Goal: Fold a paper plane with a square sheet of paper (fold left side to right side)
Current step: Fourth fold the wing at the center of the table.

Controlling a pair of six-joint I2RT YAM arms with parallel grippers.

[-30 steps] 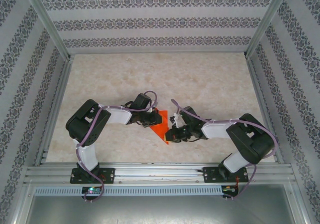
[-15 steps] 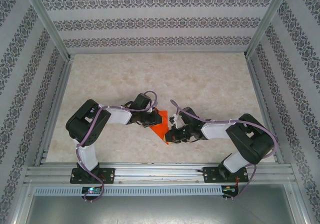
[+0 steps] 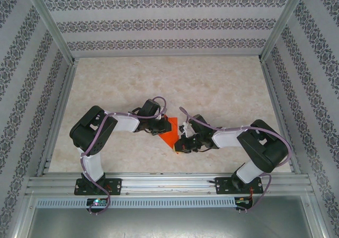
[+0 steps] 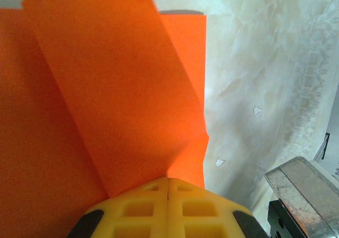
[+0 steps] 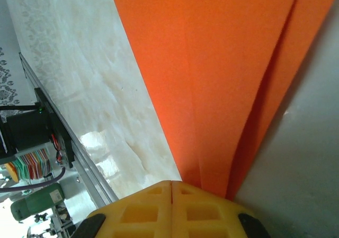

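The orange-red sheet of paper (image 3: 170,132) lies creased on the marble table between the two arms, folded into a pointed shape with overlapping flaps. My left gripper (image 3: 160,128) is at its left edge. Seen from the left wrist, the yellow fingers (image 4: 143,209) are shut and their tips rest against the paper (image 4: 106,89) where a raised flap meets the lower layer. My right gripper (image 3: 180,144) is at the paper's near tip. The right wrist view has its fingers (image 5: 201,211) shut, with the narrow end of the layered paper (image 5: 222,79) running under their tips.
An aluminium rail (image 3: 169,184) runs along the near table edge and appears again in the right wrist view (image 5: 58,137). Patterned walls enclose the table on three sides. A metal part of the right arm (image 4: 304,190) sits close to the left gripper.
The right arm has edged slightly to the left. The paper and the left arm have stayed where they were.
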